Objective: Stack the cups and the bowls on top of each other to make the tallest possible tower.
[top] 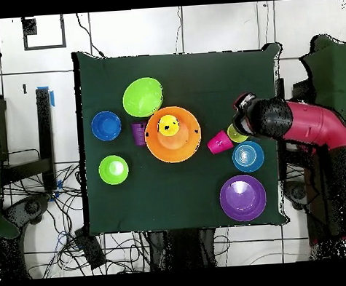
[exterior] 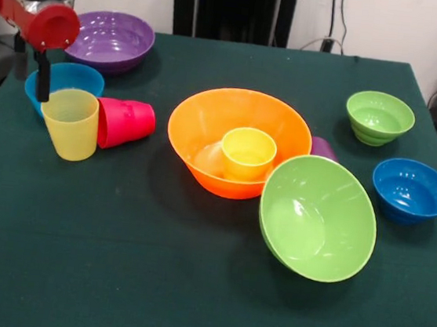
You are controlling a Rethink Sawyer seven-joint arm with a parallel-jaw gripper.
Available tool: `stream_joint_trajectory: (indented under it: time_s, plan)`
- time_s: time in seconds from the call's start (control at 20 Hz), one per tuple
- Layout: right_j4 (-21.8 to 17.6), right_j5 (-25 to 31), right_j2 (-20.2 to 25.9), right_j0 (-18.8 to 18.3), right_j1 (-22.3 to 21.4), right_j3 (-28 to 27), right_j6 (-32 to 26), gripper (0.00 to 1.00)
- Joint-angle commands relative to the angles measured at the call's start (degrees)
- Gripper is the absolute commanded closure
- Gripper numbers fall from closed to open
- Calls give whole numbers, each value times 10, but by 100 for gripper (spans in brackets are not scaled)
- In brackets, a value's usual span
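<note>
1. The gripper [exterior: 44,88] hangs at the far rim of the upright pale yellow ribbed plastic cup [exterior: 71,123]; its fingers are parted.
2. The tower's base, the large glossy orange bowl [exterior: 208,119], holds a yellow-orange cup [exterior: 247,153] near table centre.
3. The overhead view shows the purple cup [top: 138,133] lying beside the orange bowl; the arm there covers most of the pale cup.

A dark green table [exterior: 72,273] carries a large orange bowl [exterior: 207,127], a tilted large lime bowl [exterior: 319,218], purple bowl [exterior: 110,39], three small bowls and scattered cups
</note>
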Motion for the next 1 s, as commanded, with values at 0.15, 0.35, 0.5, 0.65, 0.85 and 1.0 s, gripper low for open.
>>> stream_joint_trajectory:
  time_s: [0.15,0.35,0.5,0.65,0.85,1.0]
  plan:
    - [3,-36,-9,27,52,-16,39,0]
    - [17,-22,-10,34,41,-16,44,0]
    - [26,-12,-12,40,36,-18,46,0]
    - [30,-8,-15,45,38,-23,43,0]
    - [37,-6,-12,41,42,-26,27,0]
    - [40,3,-12,39,40,-23,15,0]
